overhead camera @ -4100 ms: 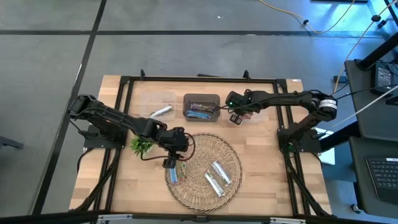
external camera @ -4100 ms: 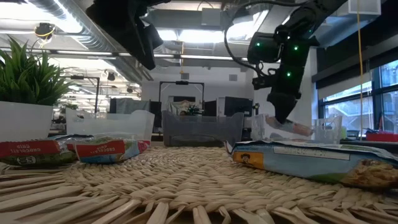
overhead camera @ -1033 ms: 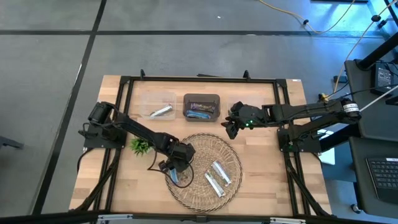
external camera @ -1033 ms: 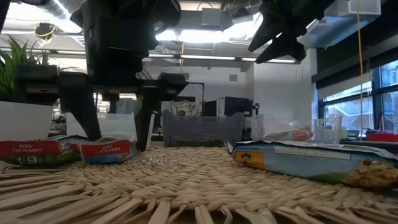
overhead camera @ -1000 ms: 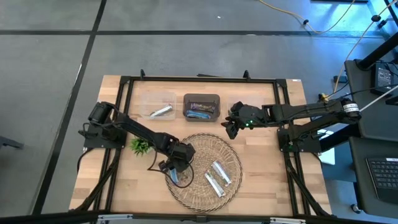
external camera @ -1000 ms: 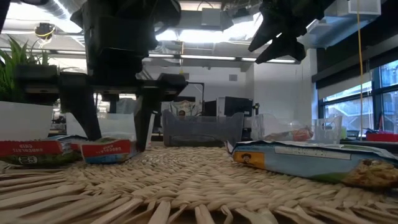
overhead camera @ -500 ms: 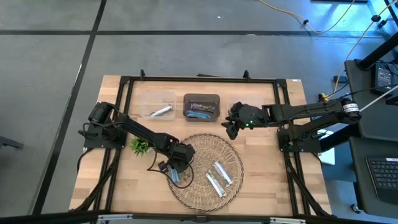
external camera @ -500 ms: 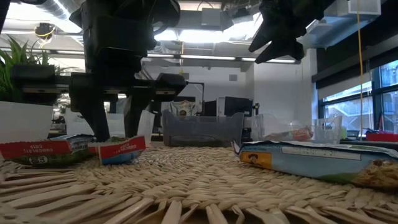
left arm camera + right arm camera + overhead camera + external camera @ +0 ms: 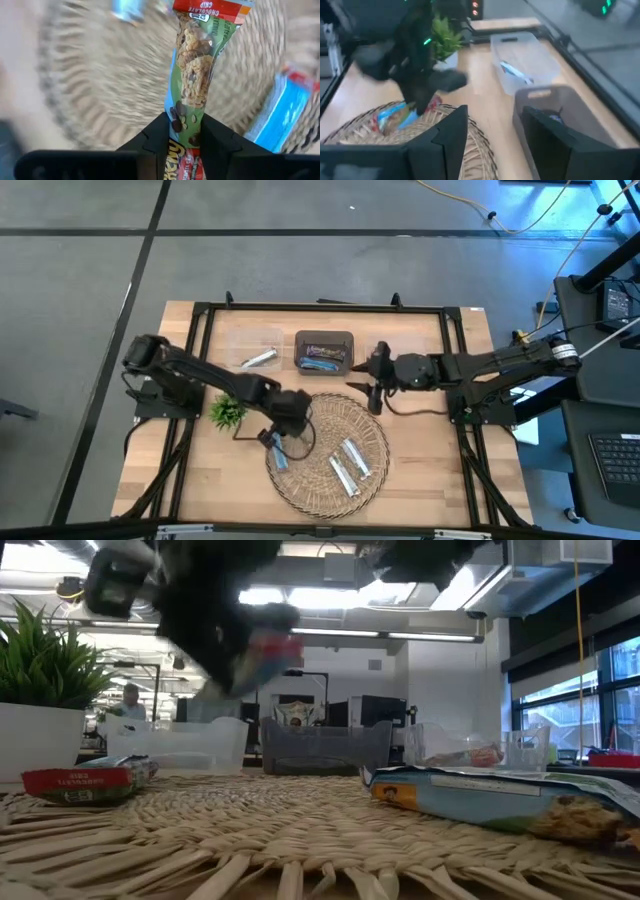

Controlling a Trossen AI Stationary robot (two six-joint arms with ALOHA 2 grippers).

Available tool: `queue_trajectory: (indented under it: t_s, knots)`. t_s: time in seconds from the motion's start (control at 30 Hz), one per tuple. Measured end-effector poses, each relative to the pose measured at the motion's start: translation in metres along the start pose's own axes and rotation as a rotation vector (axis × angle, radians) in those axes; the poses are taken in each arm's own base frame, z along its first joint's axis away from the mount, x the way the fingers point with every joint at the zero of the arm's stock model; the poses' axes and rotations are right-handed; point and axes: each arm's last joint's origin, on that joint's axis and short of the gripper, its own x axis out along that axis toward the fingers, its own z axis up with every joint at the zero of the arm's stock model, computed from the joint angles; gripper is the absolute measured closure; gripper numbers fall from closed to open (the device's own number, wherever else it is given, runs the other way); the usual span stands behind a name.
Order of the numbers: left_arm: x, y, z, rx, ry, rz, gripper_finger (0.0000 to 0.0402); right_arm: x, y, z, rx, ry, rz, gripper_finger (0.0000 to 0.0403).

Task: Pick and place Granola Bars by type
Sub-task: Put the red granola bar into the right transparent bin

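Left claw pinched a chocolate chip bar by its end above the wicker tray; it might slip. Right claw was spread near the grey bin.

In the low view the left arm's end effector is a dark smear, its fingers lost in motion blur, with only a red-and-pale streak where the wrapped bar hangs. In the left wrist view the green-and-red foil granola bar is cut off at the picture's top and bottom edges, and the round wicker tray behind it is blurred. From above, the contents of the dark grey plastic bin are wrapped bars, one purple and one blue. The right wrist view blurs the bars on the tray.
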Motion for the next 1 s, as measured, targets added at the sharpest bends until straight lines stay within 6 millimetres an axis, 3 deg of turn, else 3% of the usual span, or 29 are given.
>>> queue_trajectory:
  t_s: [0.2,0.4,0.57,1.0]
  knots:
    - [-0.056,0.02,0.003,-0.155,-0.213,0.133,0.0319,-0.004,0.013,0.004,-0.047,-0.052,0.065,0.0212]
    - [-0.094,0.044,0.012,-0.315,-0.515,0.281,0.0317,-0.007,0.021,0.012,-0.049,-0.148,0.098,0.0212]
    - [-0.104,0.057,0.017,-0.393,-0.663,0.331,0.0318,-0.009,0.024,0.019,-0.128,-0.221,0.102,0.0212]
    - [-0.11,0.063,0.022,-0.398,-0.736,0.442,0.0316,-0.013,0.024,0.03,-0.145,-0.34,0.098,0.0212]
